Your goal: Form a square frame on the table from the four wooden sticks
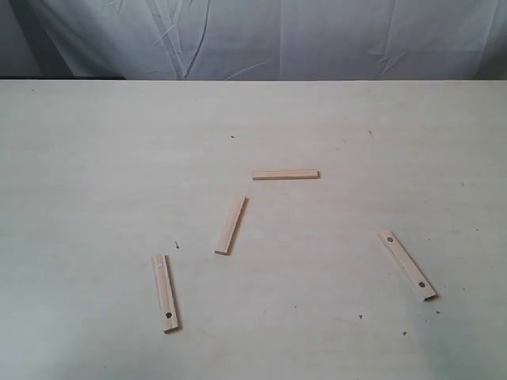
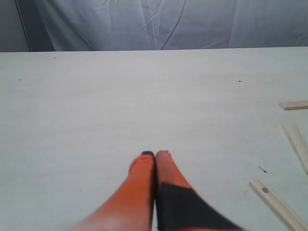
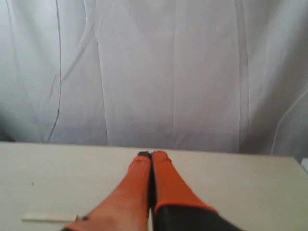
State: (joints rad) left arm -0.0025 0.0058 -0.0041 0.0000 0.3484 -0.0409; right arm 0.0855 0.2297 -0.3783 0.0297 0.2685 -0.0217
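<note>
— What's around the sticks?
— Only a creased white cloth behind your pale, speckled worktop. The flat strips lie scattered, none touching: a level stick, a slanted stick, a left holed stick and a right holed stick.
— And the claws?
— Your left claw and right claw are both clenched, empty.

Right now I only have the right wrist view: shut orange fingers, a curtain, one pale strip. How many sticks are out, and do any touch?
Observer: Four, all apart on the table: far stick, middle stick, left stick, right stick.
Operator: Any holes?
Observer: The left stick and right stick each show dark holes near the ends.
Operator: And the left gripper?
Observer: The left gripper is shut, holding nothing, over bare table.
</note>
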